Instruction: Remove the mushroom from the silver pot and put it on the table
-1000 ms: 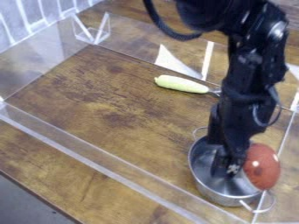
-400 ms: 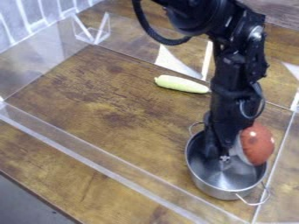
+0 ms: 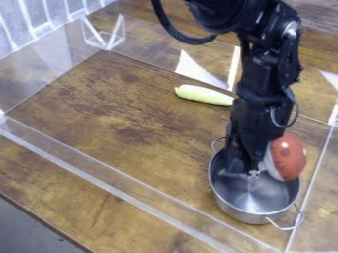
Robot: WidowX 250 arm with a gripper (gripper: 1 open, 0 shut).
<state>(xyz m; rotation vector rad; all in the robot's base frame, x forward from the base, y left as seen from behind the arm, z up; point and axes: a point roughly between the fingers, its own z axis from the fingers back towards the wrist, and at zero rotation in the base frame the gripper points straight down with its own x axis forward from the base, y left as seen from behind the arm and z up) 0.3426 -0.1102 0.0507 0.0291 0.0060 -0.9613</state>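
Dark wooden surface [image 3: 106, 109] with visible grain, fenced by clear acrylic walls [image 3: 79, 163]; broad bare planks left of centre, little room at the right wall. Black arm [image 3: 271, 59] standing over the near right corner, reaching straight down. Silver pot [image 3: 251, 203] close to that corner, just beside the right wall. Hand [image 3: 248, 170] inside the pot, fingers drawn together; whether anything is clamped, unclear. Mushroom [image 3: 288, 158] at the pot's far right rim, red-brown cap facing right, touching the arm's side. Yellow-green handled spoon [image 3: 205, 95] lying behind, well apart.
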